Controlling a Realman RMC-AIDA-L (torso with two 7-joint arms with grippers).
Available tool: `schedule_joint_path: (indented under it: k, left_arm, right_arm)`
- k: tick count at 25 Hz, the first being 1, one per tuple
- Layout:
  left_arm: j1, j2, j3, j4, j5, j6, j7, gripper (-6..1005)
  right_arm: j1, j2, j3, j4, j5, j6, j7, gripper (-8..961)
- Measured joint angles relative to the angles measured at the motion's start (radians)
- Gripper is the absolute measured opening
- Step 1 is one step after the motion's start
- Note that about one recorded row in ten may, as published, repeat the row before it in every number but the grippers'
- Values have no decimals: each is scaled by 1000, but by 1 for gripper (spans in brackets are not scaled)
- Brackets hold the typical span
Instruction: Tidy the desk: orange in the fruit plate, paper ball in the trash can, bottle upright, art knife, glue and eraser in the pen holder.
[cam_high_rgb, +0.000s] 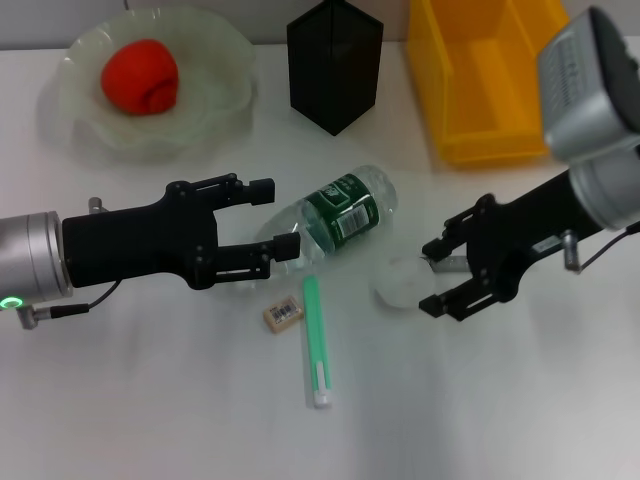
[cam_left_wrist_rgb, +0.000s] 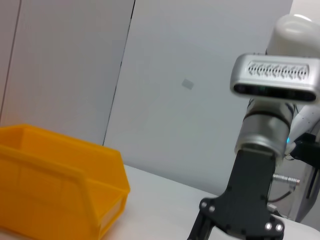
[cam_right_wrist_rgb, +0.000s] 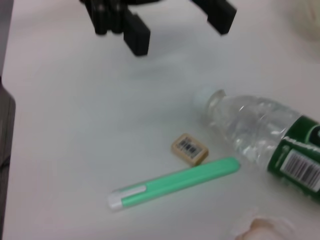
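Both claws open over surface, bottle (cam_high_rgb: 335, 220) lying down.
Left claw (cam_high_rgb: 272, 217) spread at bottle's cap end, gripping nothing; right claw (cam_high_rgb: 433, 276) spread just short of paper ball (cam_high_rgb: 403, 284), holding nothing.

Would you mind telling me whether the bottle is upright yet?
No, the bottle lies on its side on the desk, cap toward the open left gripper.

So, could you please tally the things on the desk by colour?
Red-orange: 1, orange
Pale green: 1, fruit plate
Black: 1, pen holder
Yellow: 1, trash can
Clear: 1, bottle
Green: 1, stick
Tan: 1, eraser
White: 1, paper ball
Grey: 1, object under the right claw
Total: 9
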Motion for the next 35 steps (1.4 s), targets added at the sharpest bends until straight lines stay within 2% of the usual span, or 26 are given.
schedule_joint_path:
  k: [18,26,31,35]
  left_arm:
    - [0,0,0,-8,0,1,0,799]
    - [-6,0,0,-8,0,-3,0,799]
    - [-8,3,-1,-8,0,-3,2,799]
    - [-10,4,-1,-8,0,-5,2,799]
  right_arm:
    - [-14,8,-160,60,8,222,-25,703]
    - [-4,9,-200,77,21,247,-24,701]
    - [-2,7,-191,71,21,246,-19,540]
    - [-2,6,-179,57,23,233,-13,476]
